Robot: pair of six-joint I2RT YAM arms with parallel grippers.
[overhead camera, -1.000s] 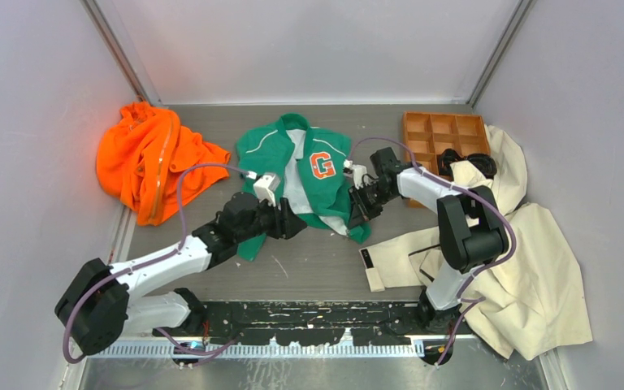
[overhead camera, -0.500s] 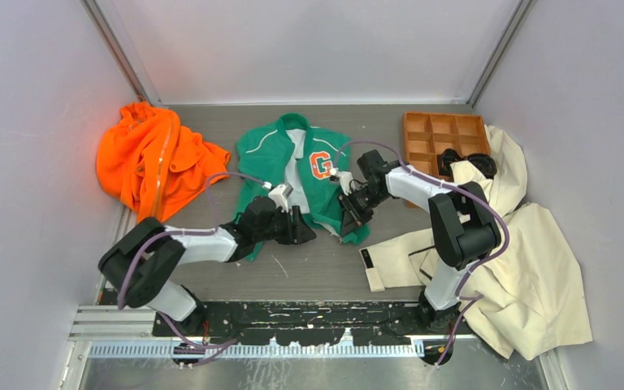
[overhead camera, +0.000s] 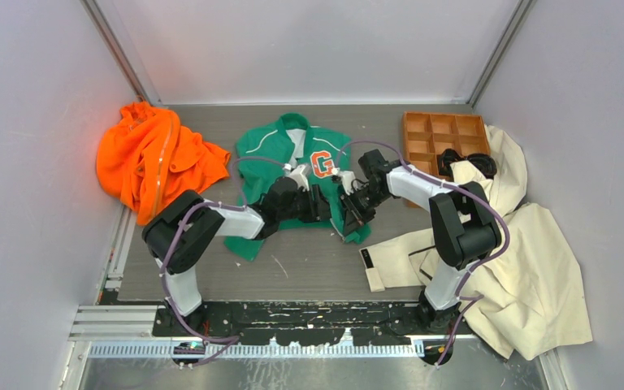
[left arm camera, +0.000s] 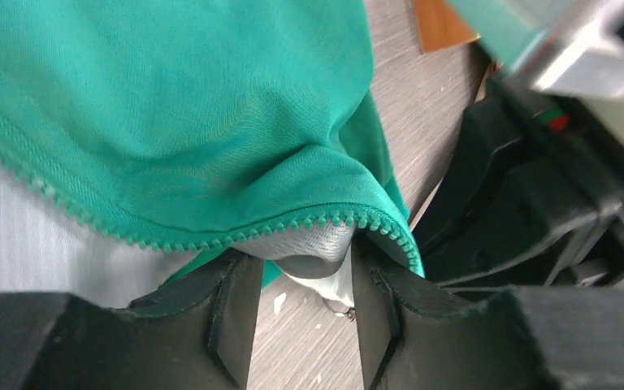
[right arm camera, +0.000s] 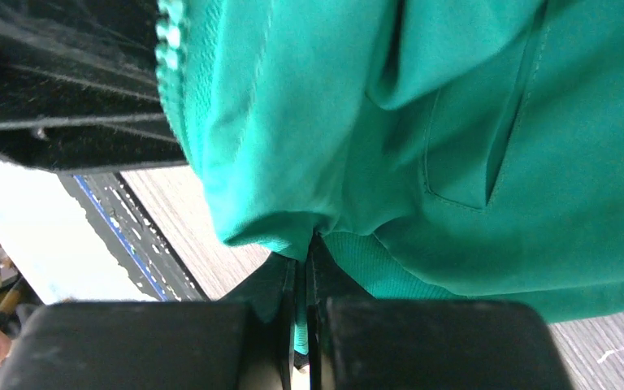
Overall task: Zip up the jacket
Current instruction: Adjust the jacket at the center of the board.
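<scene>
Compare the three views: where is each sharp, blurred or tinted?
Top external: sharp, evenly lit, orange tint on the wall beside the orange garment. Left wrist: the jacket shows crisp zipper teeth, top-right corner blurred. Right wrist: fabric sharp, bottom-left background soft.

Green jacket point(overhead camera: 262, 156) w/ orange-wht G patch point(overhead camera: 321, 164), pale-grey lining point(left arm camera: 16, 231)
</scene>
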